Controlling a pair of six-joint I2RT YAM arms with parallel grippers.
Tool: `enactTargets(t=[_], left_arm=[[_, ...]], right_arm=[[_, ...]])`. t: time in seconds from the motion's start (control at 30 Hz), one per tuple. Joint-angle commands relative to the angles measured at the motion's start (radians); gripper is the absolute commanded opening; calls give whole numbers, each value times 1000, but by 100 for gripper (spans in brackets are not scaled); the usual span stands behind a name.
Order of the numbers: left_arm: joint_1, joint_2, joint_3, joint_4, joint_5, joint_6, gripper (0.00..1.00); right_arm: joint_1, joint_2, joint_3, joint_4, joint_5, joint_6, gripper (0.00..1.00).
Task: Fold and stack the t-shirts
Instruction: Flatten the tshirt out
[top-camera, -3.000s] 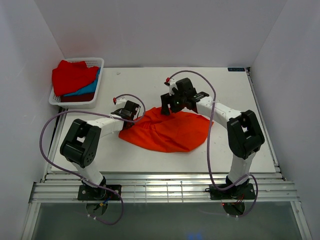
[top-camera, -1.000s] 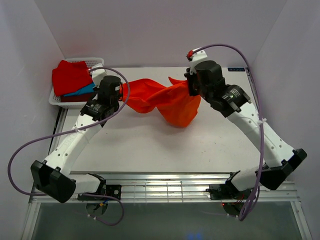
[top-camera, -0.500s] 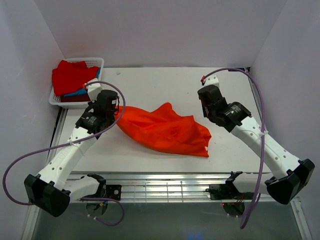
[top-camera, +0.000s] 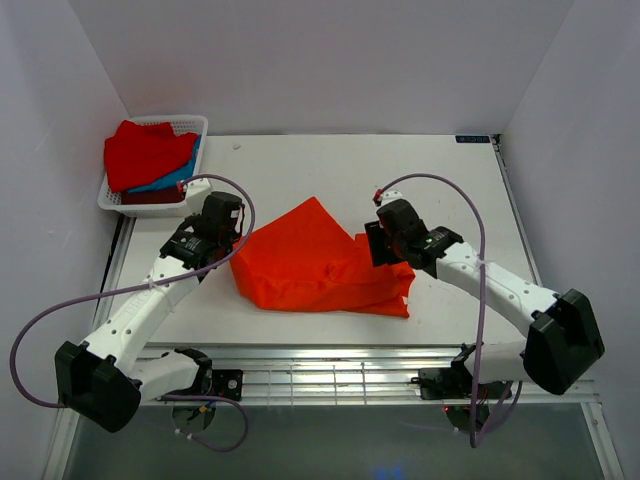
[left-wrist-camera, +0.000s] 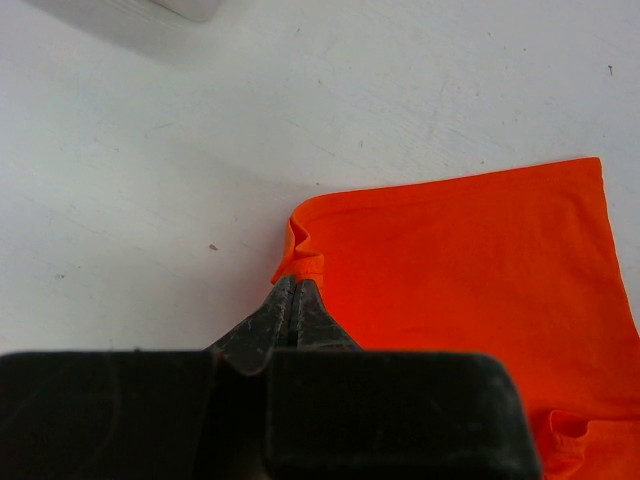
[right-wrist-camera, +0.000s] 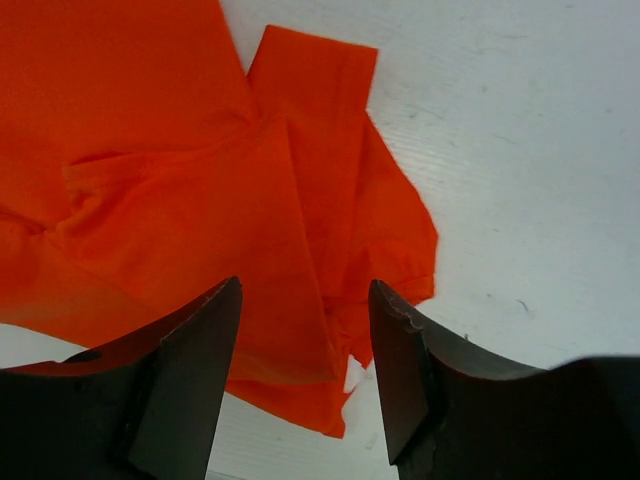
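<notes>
One orange shirt (top-camera: 310, 265), pinched by left hand (left-wrist-camera: 297, 290); right hand (right-wrist-camera: 305, 290) gapes over it (basket (top-camera: 150, 208) beyond).

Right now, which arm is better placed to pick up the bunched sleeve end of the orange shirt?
Right, most likely. The right tool is open directly above the layered sleeve end of the orange t-shirt. The left tool is shut on the shirt's opposite corner, so it is already occupied.

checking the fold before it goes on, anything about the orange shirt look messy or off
The orange t-shirt lies askew: its right side is bunched in overlapping layers under the open right gripper, and the corner pinched in the shut left gripper is puckered.
</notes>
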Motion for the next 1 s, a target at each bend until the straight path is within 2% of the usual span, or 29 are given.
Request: enactTargets(t=[0.0, 0.23, 0.37, 0.47, 0.5, 0.57, 0.6, 0.67, 0.77, 0.83, 0.97], left_arm=[[-1, -16, -8, 7, 18, -7, 0], [-1, -16, -8, 6, 7, 1, 0], [-1, -16, -8, 7, -2, 2, 0], [-1, -13, -8, 7, 1, 4, 0], [-1, -7, -8, 7, 3, 2, 0], [-1, -1, -5, 7, 4, 2, 0], [-1, 6, -5, 6, 9, 2, 0], [-1, 10, -3, 7, 12, 2, 0], [-1, 8, -5, 7, 13, -1, 0], [-1, 5, -6, 7, 15, 1, 0], [-1, 0, -11, 9, 15, 4, 0]], right_arm=[[0, 88, -17, 219, -153, -8, 62], [-3, 295, 121, 247, -122, -84, 61], [-3, 326, 158, 244, -103, -99, 57], [-3, 321, 152, 241, -90, -100, 48], [-3, 316, 147, 241, -90, -102, 40], [-3, 304, 135, 241, -89, -102, 32], [-3, 298, 132, 236, -87, -99, 25], [-3, 287, 123, 236, -98, -102, 20], [-3, 293, 118, 233, -73, -107, 21], [-4, 312, 121, 225, -53, -104, 30], [-10, 335, 143, 215, -27, -99, 37]])
